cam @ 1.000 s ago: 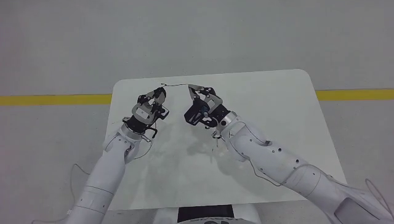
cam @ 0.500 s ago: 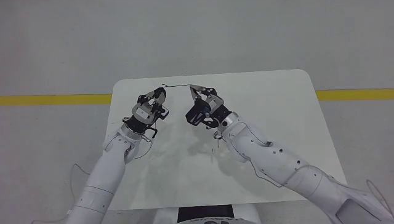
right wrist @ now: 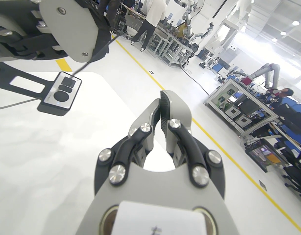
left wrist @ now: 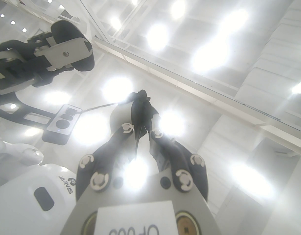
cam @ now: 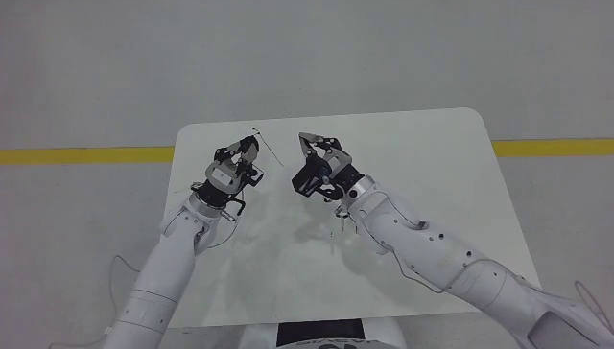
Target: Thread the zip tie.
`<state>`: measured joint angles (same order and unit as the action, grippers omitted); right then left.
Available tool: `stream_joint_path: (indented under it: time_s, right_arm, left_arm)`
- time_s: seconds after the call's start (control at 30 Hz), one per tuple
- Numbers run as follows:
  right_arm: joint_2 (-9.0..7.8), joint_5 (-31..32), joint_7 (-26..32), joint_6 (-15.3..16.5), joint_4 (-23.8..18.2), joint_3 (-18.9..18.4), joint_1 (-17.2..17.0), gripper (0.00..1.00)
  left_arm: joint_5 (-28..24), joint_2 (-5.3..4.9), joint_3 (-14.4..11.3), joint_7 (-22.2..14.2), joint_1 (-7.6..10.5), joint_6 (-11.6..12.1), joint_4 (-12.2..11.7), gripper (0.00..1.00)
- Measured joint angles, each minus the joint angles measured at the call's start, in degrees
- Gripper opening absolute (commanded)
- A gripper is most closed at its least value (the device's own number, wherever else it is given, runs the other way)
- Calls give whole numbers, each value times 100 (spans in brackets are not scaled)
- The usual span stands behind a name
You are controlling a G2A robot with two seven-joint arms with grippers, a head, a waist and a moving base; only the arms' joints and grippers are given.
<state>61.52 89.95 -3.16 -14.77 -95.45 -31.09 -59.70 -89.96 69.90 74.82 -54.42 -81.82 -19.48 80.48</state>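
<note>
A thin black zip tie (cam: 271, 150) sticks out from my left gripper (cam: 251, 148), which is shut on it above the white table (cam: 432, 157). In the left wrist view the tie's head (left wrist: 140, 96) sits at the tips of the left gripper (left wrist: 141, 113), and the strap (left wrist: 99, 107) runs off sideways. My right gripper (cam: 305, 140) hangs a short way to the right of the tie's free end, apart from it. Seen in its own wrist view, the right gripper (right wrist: 161, 113) is shut with nothing between its fingers. There the strap (right wrist: 91, 58) slants down from the left gripper (right wrist: 101, 35).
Both grippers hover over the table's far left part. The table's far edge (cam: 326, 117) lies just beyond them. Yellow floor lines (cam: 86, 154) run past the table. Workbenches (right wrist: 172, 42) and people stand far off in the room.
The tie was stretched between both grippers. Its free end has now come out of the right gripper and swung toward the near side. The right gripper shifted slightly right.
</note>
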Motion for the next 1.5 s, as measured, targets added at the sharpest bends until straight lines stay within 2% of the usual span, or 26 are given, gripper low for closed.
stream_joint_path:
  time_s: [0.1, 0.17, 0.2, 0.23, 0.27, 0.43, 0.57, 0.6, 0.67, 0.7, 1.0, 1.23, 1.5]
  right_arm:
    - [-16, 0, 21, 22, -25, 11, -4, 0]
    - [-30, 0, 67, 86, -49, 7, -17, 70]
    - [-39, 0, 93, 132, -57, 5, -27, 84]
    - [-54, 0, 136, 226, -55, 7, -40, 91]
    - [-69, 0, 169, 330, -44, 17, -42, 94]
    - [-140, -8, 205, 897, -96, -23, -208, 92]
    - [-152, -40, 66, 1292, -199, -136, -355, 75]
    - [-149, -51, -6, 1336, -234, -163, -382, 64]
    - [-131, -116, -177, 1413, -298, -218, -440, 55]
    - [-121, -140, -244, 1427, -309, -243, -457, 49]
    - [56, -330, -416, 1418, -275, -349, -504, 34]
    - [261, -399, -420, 1433, -145, -276, -414, 26]
    - [446, -372, -369, 1296, 5, -290, -376, 16]
  left_arm:
    - [0, 0, 0, 0, 0, 0, 0, 0]
    - [0, 0, 0, 0, 0, 0, 0, 0]
    - [0, 0, 0, 0, 0, 0, 0, 0]
    - [0, 0, 0, 0, 0, 0, 0, 0]
    - [0, 0, 0, 0, 0, 0, 0, 0]
    - [0, 0, 0, 0, 0, 0, 0, 0]
    - [0, 0, 0, 0, 0, 0, 0, 0]
    - [0, 0, 0, 0, 0, 0, 0, 0]
    - [0, 0, 0, 0, 0, 0, 0, 0]
    - [0, 0, 0, 0, 0, 0, 0, 0]
    - [0, 0, 0, 0, 0, 0, 0, 0]
    - [0, 0, 0, 0, 0, 0, 0, 0]
    - [0, 0, 0, 0, 0, 0, 0, 0]
